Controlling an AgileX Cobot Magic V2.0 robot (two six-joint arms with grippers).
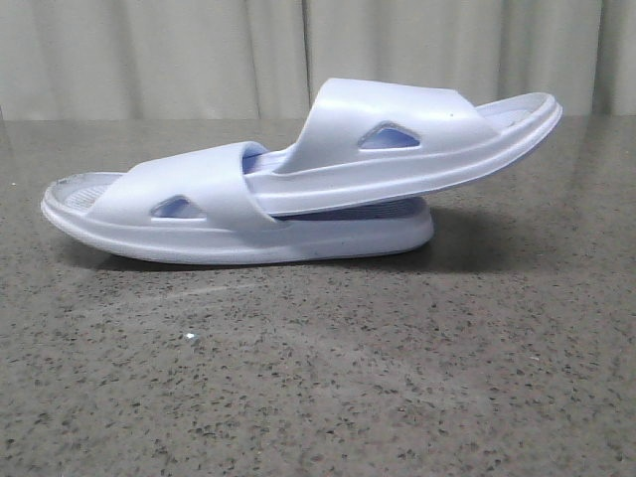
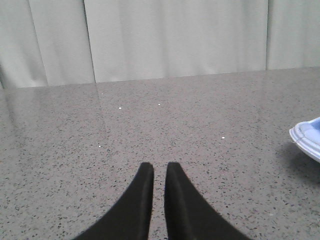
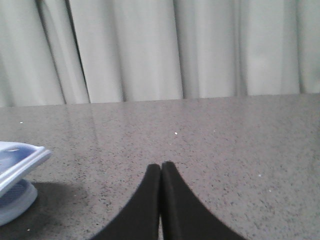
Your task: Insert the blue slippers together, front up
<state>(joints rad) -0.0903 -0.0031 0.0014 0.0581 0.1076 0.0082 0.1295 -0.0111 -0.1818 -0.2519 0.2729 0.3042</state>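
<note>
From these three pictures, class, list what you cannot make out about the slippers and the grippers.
- Front view: the upper slipper has its heel end hidden under the strap of the lower slipper, whose footbed it also covers.
- Front view: neither gripper appears.
- Left wrist view: the left gripper is empty, and the picture edge cuts the slipper.
- Right wrist view: the right gripper is empty, the slippers cut likewise.

**How the three cameras were set**

The front camera sat low and close, facing forward over the bench (image 1: 318, 397) toward the curtain (image 1: 149, 50). Both wrist cameras looked low along the same bench to that curtain. Each caught one end of the blue slippers (image 1: 298, 189), sharing them with the front view.
</note>
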